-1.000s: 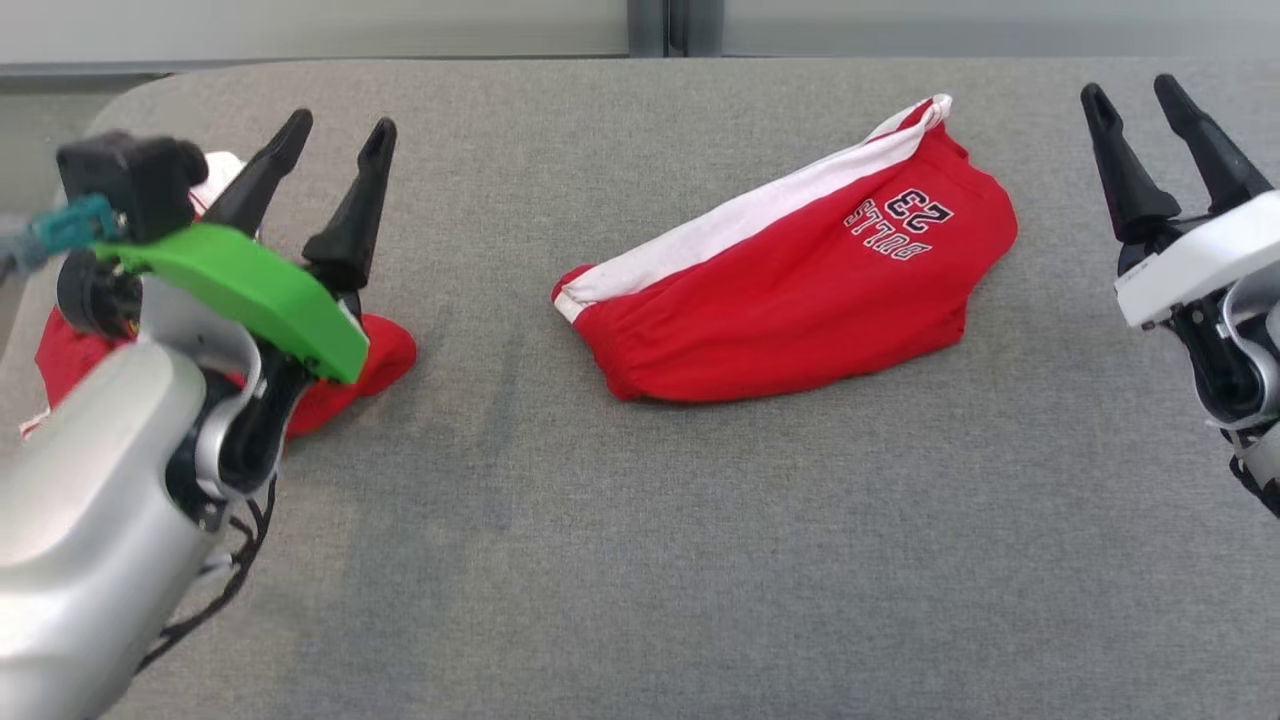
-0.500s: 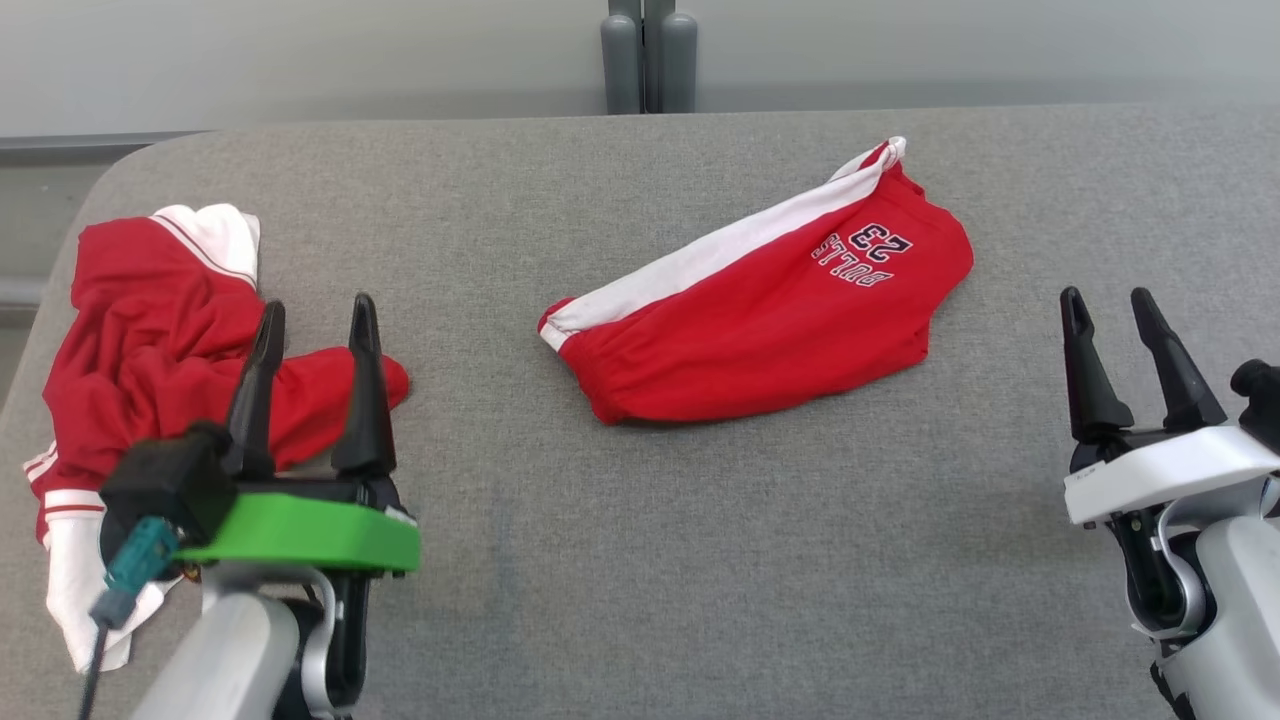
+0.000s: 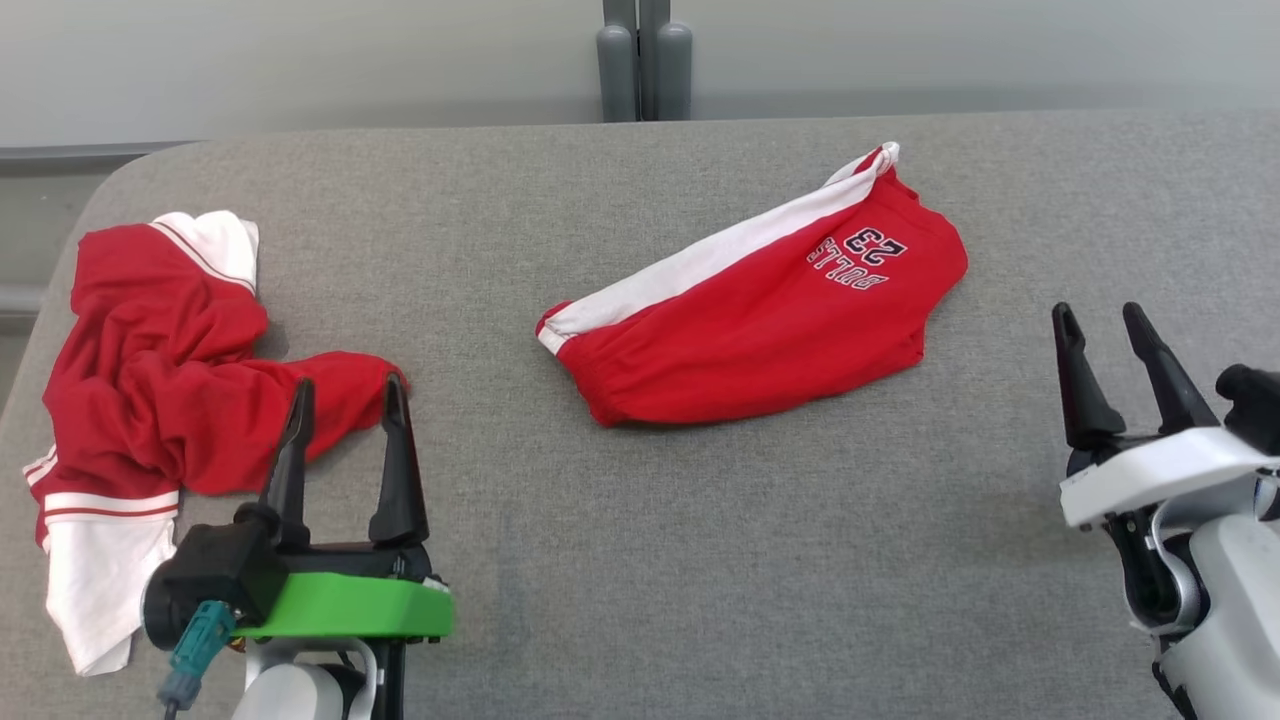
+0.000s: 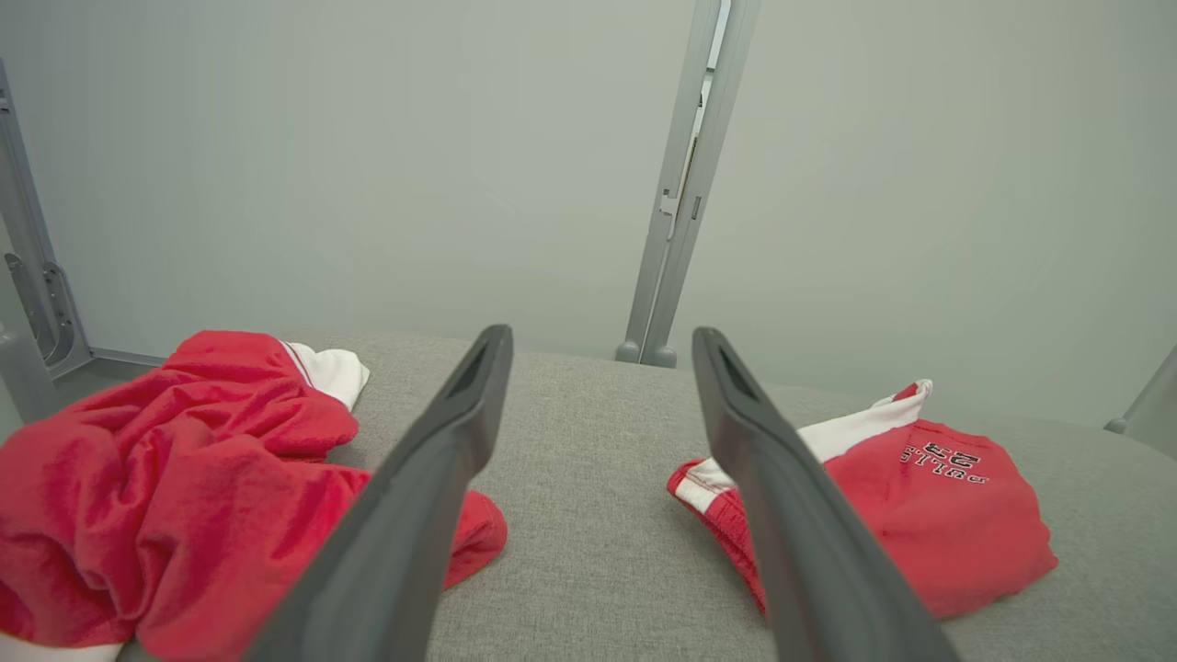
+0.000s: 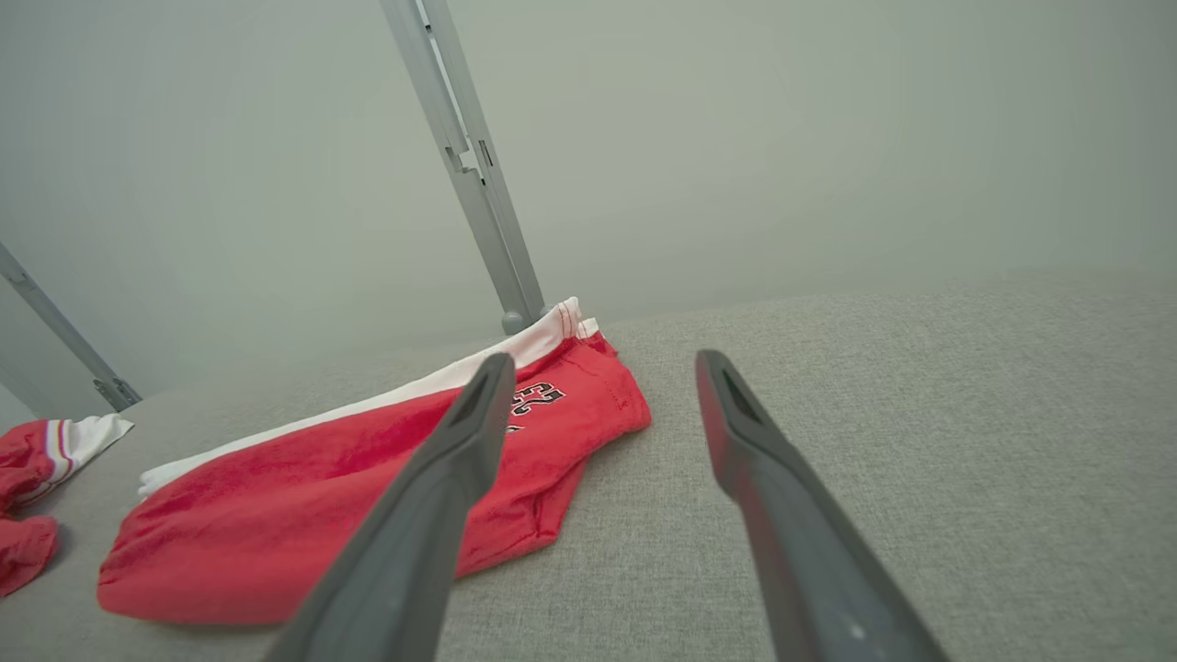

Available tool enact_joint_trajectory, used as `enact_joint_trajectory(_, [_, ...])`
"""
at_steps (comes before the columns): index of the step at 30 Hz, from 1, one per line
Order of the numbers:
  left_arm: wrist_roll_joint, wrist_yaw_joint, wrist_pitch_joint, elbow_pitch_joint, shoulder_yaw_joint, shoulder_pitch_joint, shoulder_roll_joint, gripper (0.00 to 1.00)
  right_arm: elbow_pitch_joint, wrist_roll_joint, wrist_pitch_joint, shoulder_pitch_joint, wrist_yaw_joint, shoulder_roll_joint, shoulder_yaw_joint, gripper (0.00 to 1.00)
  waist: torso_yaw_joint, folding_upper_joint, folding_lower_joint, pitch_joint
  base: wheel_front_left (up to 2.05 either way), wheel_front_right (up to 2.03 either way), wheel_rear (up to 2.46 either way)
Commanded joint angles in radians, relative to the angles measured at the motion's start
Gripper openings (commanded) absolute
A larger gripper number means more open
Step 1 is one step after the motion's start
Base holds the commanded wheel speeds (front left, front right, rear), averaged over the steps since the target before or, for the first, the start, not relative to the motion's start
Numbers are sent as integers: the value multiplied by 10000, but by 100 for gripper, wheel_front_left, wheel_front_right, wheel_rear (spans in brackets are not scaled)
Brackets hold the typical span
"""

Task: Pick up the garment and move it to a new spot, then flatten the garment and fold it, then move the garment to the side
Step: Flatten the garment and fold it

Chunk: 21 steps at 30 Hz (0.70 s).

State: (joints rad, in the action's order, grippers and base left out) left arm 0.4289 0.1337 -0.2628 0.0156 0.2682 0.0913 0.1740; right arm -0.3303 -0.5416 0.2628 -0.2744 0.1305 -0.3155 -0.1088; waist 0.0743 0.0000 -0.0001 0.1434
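Observation:
Red shorts [image 3: 760, 320] with a white side stripe and "BULLS 23" print lie folded flat at the middle of the grey table [image 3: 700, 560]. A second red and white garment [image 3: 150, 380] lies crumpled at the table's left end. My left gripper [image 3: 349, 385] is open and holds nothing, its fingertips just near of the crumpled garment's red end. My right gripper [image 3: 1097, 312] is open and holds nothing, to the right of the folded shorts and apart from them. The left wrist view has the crumpled garment [image 4: 138, 487] on its left and the folded shorts [image 4: 938, 524] on its right.
A grey metal post [image 3: 645, 60] stands behind the table's far edge against a pale wall. The table's rounded left corner lies close to the crumpled garment. Bare grey fabric stretches between the two garments and along the near side.
The head camera has shifted, bringing in the far wall. Both grippers have drawn back toward the near edge, the left one off the crumpled garment. Neither garment has moved.

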Motion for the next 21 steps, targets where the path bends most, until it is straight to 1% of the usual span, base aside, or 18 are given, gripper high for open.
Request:
enact_joint_trajectory(1, [-160,-172,-27,-96,-49,-100,-147,100,-330,-227,-137,-375,5,-109,-113,100,161,0,1,167,0,0,0])
enact_joint_trajectory(6, [-474,-671,-28,-346,-190,257,-598,100,-1462,-818,-802,-1803,5,-537,-551,100,747,0,1,753,0,0,0])
enact_joint_trajectory(10, [-639,-971,-28,-521,-232,448,-884,100,-2500,-1228,-1391,-2962,5,-965,-644,100,1336,0,1,1286,0,0,0])
enact_joint_trajectory(16, [-779,-1233,-27,-664,-289,675,-1155,100,-3834,-2272,-2378,-4163,5,-1431,-925,100,2135,0,1,1849,0,0,0])
enact_joint_trajectory(21, [-790,-1307,-27,-637,-214,834,-1230,100,-4633,-3077,-3376,-4859,5,-1806,-1370,100,2591,0,1,2289,0,0,0])
